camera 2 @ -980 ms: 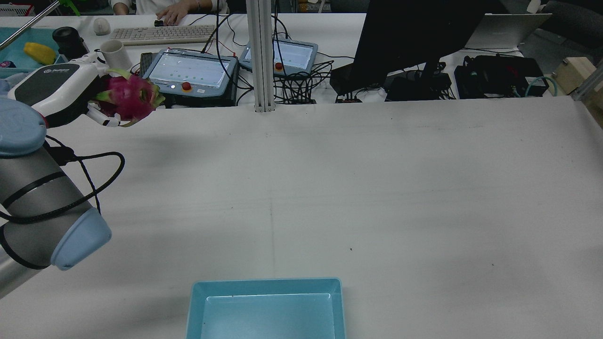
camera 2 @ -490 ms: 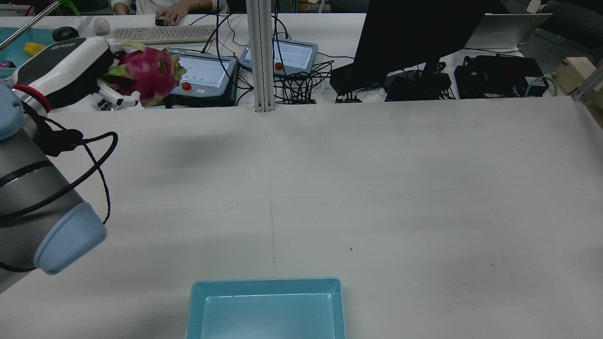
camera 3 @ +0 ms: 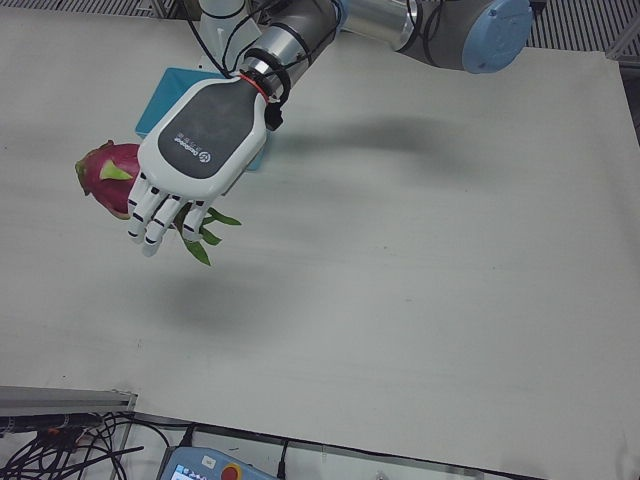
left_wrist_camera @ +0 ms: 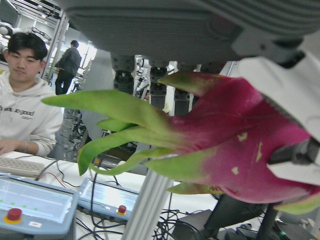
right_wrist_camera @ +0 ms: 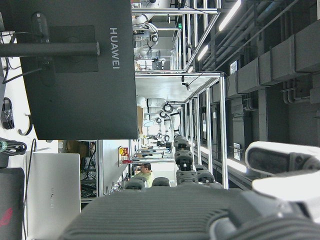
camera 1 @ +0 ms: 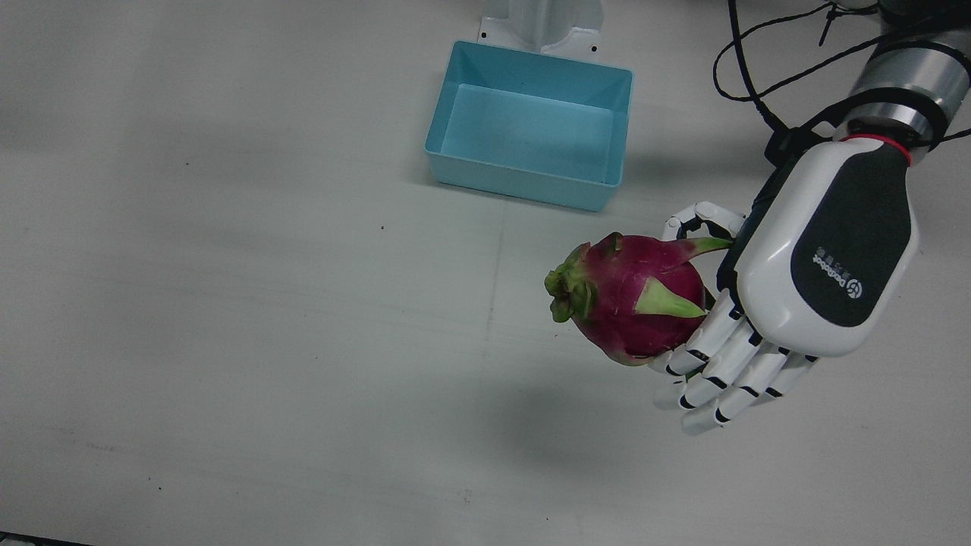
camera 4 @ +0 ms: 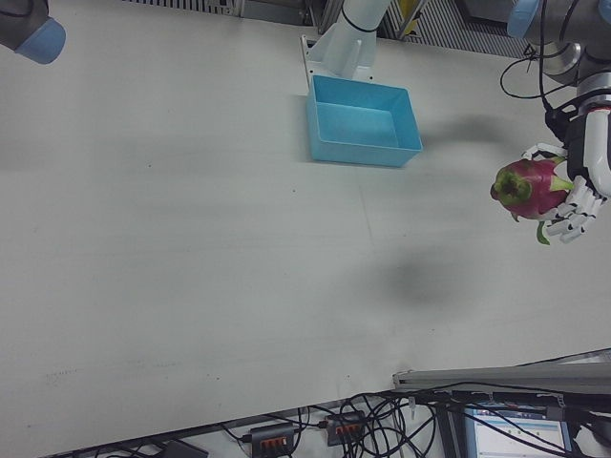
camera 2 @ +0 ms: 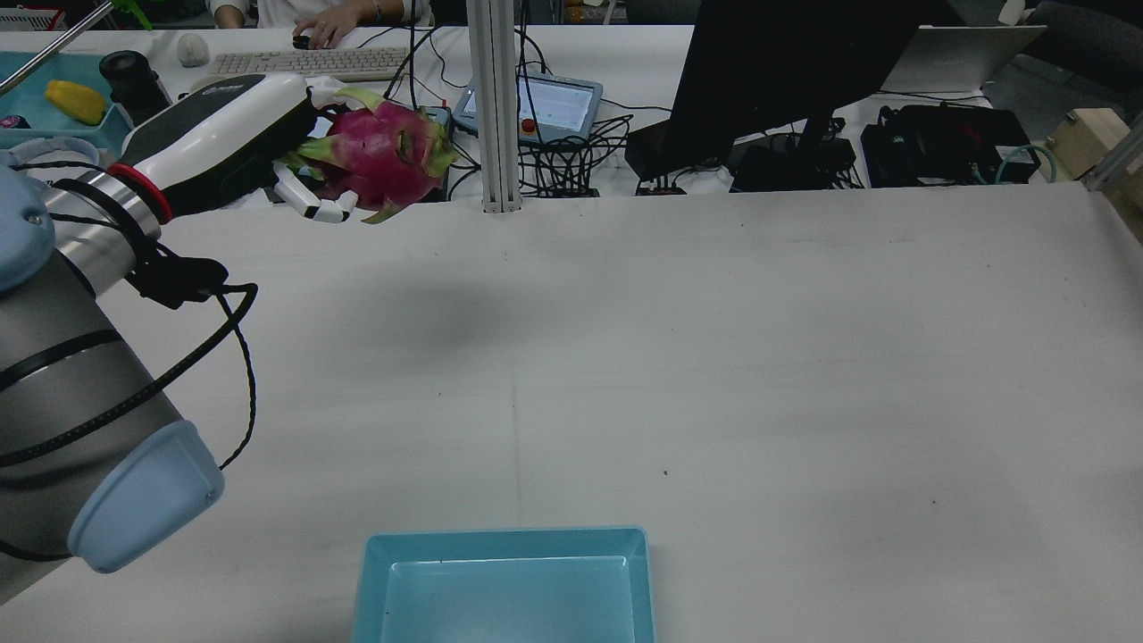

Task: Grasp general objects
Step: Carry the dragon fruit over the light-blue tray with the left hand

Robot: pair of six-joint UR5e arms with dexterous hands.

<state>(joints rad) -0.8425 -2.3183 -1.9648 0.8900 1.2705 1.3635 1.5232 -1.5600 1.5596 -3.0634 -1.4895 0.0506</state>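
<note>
Magenta dragon fruit with green scales: I have it clasped in the white-and-black left hand, fingers curled under and around it, held clear above the white table; its shadow falls on the bare surface below. Fruit's leafy tip points away from the palm. Light-blue rectangular plastic bin sits near the pedestals, well apart from the fruit, with nothing inside it. Right hand: only its own camera shows it, fingers extended, holding nothing.

Left hand grips dragon fruit aloft.
</note>
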